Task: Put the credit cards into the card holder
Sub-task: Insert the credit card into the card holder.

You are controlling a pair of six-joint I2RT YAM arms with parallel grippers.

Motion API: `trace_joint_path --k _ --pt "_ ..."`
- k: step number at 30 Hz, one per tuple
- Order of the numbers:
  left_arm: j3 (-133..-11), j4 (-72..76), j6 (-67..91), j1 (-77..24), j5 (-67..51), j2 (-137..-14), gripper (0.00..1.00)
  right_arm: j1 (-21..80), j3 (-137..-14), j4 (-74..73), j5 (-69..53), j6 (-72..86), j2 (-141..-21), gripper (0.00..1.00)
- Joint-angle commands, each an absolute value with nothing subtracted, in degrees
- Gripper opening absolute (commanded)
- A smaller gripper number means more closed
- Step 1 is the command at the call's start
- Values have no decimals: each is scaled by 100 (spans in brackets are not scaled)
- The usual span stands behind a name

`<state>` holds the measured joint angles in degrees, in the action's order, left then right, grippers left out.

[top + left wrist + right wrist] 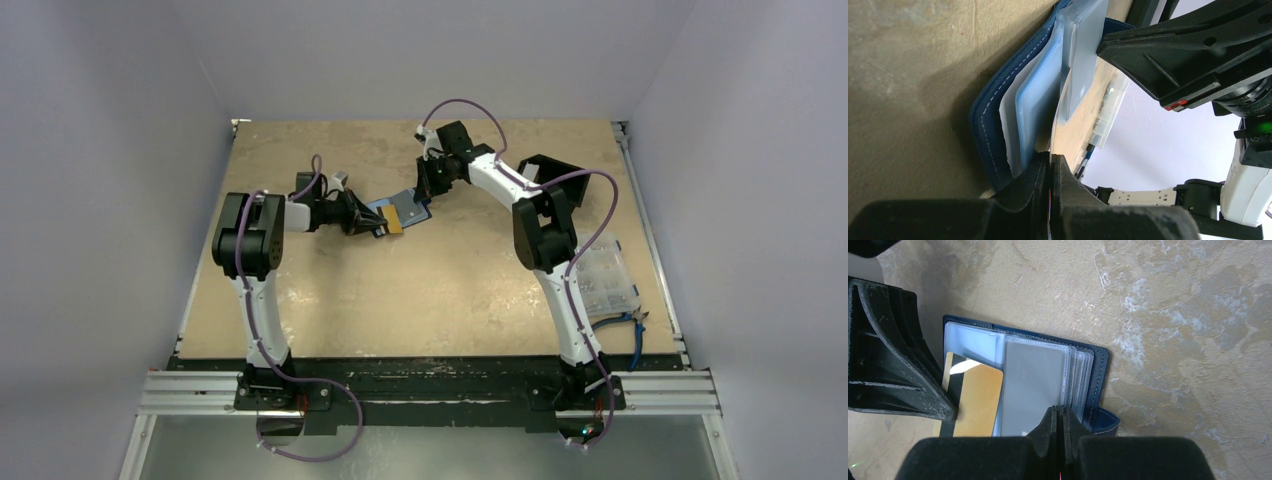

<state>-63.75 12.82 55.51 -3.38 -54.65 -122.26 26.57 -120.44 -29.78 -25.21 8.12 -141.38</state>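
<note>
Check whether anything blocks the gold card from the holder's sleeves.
Nothing visible does. The left gripper holds the gold card right against the open card holder, and the right gripper pinches the clear sleeves by their edge.

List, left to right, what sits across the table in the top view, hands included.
left hand → card → right hand → black box → clear box. The card holder overlaps the card, so it is left out.
</note>
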Motion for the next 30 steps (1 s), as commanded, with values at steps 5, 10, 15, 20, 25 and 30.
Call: trace_joint_path --k 5,10,15,20,25,30 --pt "-6661 1337 5970 -338 -5316 -12424 0 2725 -12104 -3226 -2275 697 -14458 0" --pt "-6903 1054 6024 -383 -5210 -12562 0 2730 -12111 -3234 -2268 694 -14458 0" --pt "-7075 667 5932 -388 -5006 -12603 0 2732 -12111 -3235 -2268 694 -14458 0" --pt "-7170 575 5857 -424 -5093 -12590 0 2728 -12129 -3251 -2268 695 -14484 0" --pt "-6946 311 5675 -412 -5038 -12325 0 2733 -12138 -3230 -2285 703 -14493 0" --pt "-7050 582 5554 -452 -4949 -12353 0 2736 -12164 -3233 -2320 712 -14511 0"
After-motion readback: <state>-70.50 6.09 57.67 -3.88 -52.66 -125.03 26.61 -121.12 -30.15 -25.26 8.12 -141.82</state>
